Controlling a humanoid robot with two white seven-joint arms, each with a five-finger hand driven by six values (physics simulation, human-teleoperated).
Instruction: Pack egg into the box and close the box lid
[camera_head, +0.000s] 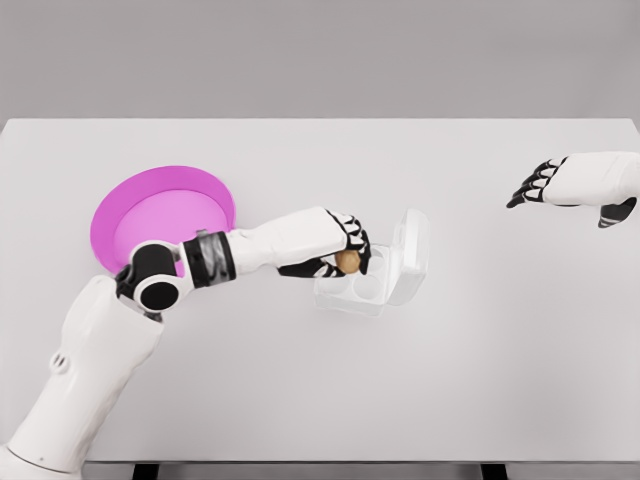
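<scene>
Pinching the egg with my left hand, I hold it just over the open box, so placing it and closing the lid remain.

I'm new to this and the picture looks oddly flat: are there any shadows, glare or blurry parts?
Head view: even, soft light, no glare; only faint shadow under the left hand holding the egg; the clear box is pale and hard to make out against the white table; the whole frame is slightly soft.
</scene>
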